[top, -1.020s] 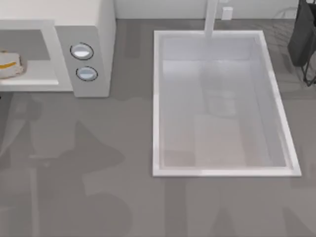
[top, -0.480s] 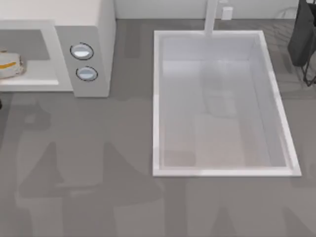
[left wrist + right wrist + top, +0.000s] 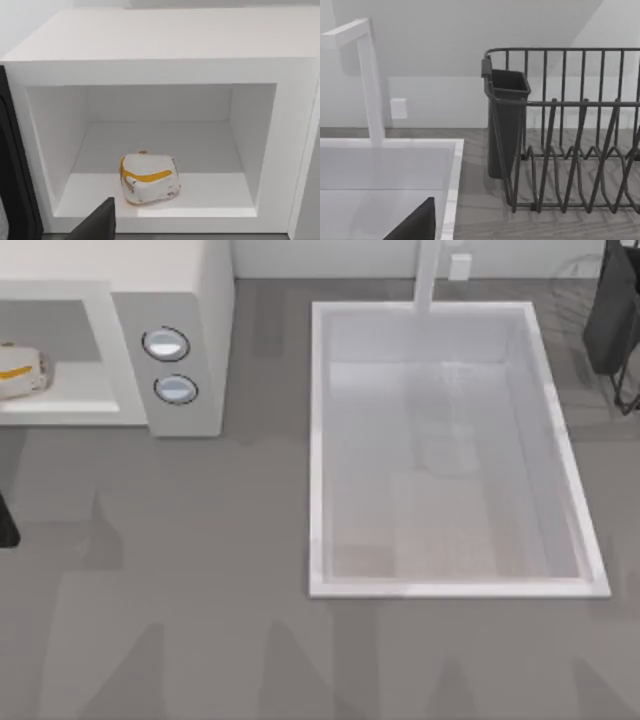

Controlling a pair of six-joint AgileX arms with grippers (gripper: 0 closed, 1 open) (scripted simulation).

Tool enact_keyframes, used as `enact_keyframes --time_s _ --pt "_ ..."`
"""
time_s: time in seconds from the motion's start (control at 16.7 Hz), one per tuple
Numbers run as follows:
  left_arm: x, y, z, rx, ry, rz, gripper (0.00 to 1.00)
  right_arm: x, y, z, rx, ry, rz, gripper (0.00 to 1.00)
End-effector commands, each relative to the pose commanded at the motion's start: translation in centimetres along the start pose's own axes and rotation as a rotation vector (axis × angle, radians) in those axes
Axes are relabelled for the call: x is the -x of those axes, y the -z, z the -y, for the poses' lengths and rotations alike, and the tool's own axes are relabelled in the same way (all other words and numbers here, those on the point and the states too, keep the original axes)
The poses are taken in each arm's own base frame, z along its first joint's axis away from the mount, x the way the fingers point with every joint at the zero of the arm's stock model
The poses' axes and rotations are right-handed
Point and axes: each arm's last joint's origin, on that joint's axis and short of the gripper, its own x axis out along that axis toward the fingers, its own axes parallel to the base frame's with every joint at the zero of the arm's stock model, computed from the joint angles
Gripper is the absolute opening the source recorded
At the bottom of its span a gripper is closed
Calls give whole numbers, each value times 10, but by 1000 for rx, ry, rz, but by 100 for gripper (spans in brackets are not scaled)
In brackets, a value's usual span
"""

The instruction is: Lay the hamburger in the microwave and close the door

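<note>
A: Entry, nearest first. In the left wrist view a dark finger of the left tool point(image 3: 97, 222) juts in at the frame's edge, short of the microwave's mouth. Spread or pressed together? Cannot tell from one finger tip; it pinches nothing that shows.

B: And the hamburger point(image 3: 148, 178)?

A: It lies on the cavity floor of the microwave point(image 3: 165, 65), near the front lip, apart from every wall. In the top view it sits in the open cavity at the far left point(image 3: 20, 372), left of the two dials point(image 3: 166, 344).

B: So the first half reads as done.

A: Judged so. The bun rests free inside. The door point(image 3: 12, 175) stands swung wide: its dark edge shows beside the cavity's opening, and a dark sliver sits at the top view's left border over the bench point(image 3: 200, 560).

B: What is left?

A: Swinging the door shut, probably by the left arm, which is closest.

B: The right arm?

A: Parked. Its tool point(image 3: 415, 225) shows one dark finger near the sink point(image 3: 385, 170), with the faucet point(image 3: 370, 85) and the dish rack point(image 3: 570, 130) farther off. State: cannot tell.
</note>
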Motion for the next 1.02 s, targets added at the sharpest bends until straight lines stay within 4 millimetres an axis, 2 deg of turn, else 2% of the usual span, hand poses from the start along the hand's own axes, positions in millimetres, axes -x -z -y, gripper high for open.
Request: enact_keyframes --time_s 0.18,0.42,0.84,1.02 --pt "19 17 6 7 0 52 100 0 0 0 0 0 0 100" --pt "30 36 10 17 1 99 100 0 0 0 0 0 0 100" --pt "31 42 11 20 1 107 100 0 0 0 0 0 0 100" --pt "31 42 11 20 1 107 77 0 0 0 0 0 0 100"
